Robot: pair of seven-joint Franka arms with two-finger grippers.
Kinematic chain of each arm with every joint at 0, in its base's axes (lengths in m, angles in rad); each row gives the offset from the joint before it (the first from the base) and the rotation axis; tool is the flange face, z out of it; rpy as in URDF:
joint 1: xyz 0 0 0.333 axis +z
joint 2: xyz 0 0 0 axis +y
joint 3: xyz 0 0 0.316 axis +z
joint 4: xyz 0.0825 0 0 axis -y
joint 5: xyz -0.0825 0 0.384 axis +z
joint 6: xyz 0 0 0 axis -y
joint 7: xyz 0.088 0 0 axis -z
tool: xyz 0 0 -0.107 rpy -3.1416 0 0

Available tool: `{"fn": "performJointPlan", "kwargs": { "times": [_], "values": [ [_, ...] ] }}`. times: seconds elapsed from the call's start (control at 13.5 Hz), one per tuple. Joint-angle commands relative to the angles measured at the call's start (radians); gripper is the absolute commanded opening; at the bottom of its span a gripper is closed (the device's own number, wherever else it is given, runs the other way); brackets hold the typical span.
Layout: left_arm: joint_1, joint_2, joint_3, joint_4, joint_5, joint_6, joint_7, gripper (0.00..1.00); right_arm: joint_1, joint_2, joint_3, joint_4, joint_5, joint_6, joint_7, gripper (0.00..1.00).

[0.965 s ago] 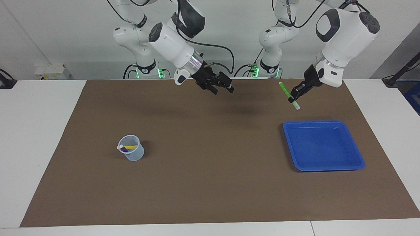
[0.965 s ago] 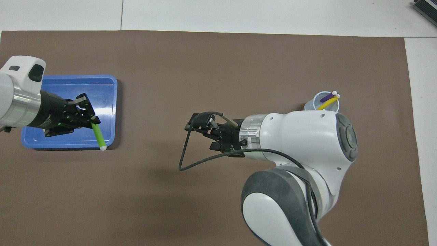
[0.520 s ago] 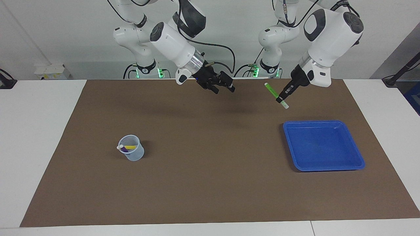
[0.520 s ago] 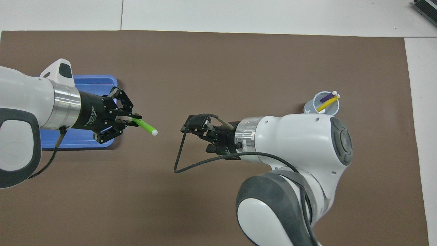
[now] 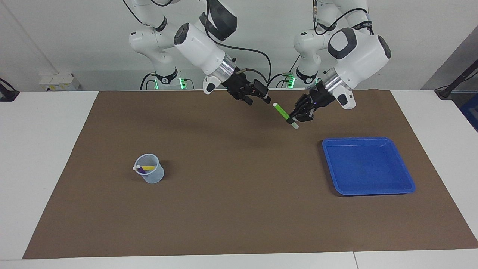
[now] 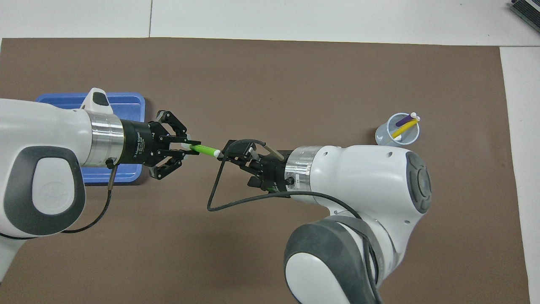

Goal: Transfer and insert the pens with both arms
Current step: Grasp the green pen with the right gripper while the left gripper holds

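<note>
I see the brown mat [image 5: 239, 209] filling the frame, the blue tray [image 5: 407, 188] at centre right of the facing view, the cup [image 5: 155, 177] at centre left with the purple pen [image 6: 404, 121] and yellow pen [image 6: 398, 131] in it. My left gripper [image 5: 298, 116], upper centre, is clamped on the green pen [image 5: 280, 111] — held in the air over bare mat. The right gripper [image 5: 257, 98] hangs beside it, fingers apart. The handover turns on this: the pen's long axis points its free end straight at the right gripper, almost between its fingers — I judge a short advance along that axis, then a squeeze
</note>
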Motion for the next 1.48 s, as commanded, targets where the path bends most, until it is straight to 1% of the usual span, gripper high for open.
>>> {"fn": "performJointPlan", "kwargs": {
  "times": [0.0,0.07,0.15,0.3,0.59,1.19,1.34,1.41],
  "values": [
    [-0.039,-0.030,0.010,-0.034,-0.032,0.047,-0.046,0.00,0.006,0.050,0.040,0.058,0.020,0.091,0.050,1.00],
    [-0.044,-0.030,0.009,-0.034,-0.032,0.053,-0.049,0.00,0.006,0.056,0.056,0.063,0.019,0.115,0.058,1.00],
    [-0.045,-0.029,0.009,-0.034,-0.035,0.056,-0.059,0.00,0.004,0.059,0.057,0.062,0.019,0.119,0.046,0.96],
    [-0.061,-0.029,0.010,-0.034,-0.045,0.064,-0.070,0.00,0.004,0.059,0.057,0.057,0.017,0.118,0.020,0.84],
    [-0.064,-0.029,0.010,-0.034,-0.043,0.063,-0.069,0.00,0.003,0.059,0.056,0.052,0.014,0.118,-0.061,0.74],
    [-0.064,-0.030,0.010,-0.035,-0.038,0.052,-0.055,0.00,-0.050,0.081,0.056,0.060,0.002,0.112,-0.259,0.74],
    [-0.064,-0.030,0.010,-0.035,-0.037,0.053,-0.055,0.00,-0.048,0.081,0.056,0.060,0.002,0.118,-0.255,0.65],
    [-0.064,-0.030,0.010,-0.035,-0.037,0.053,-0.055,0.00,-0.045,0.081,0.056,0.060,0.005,0.119,-0.249,0.65]
  ]
}}
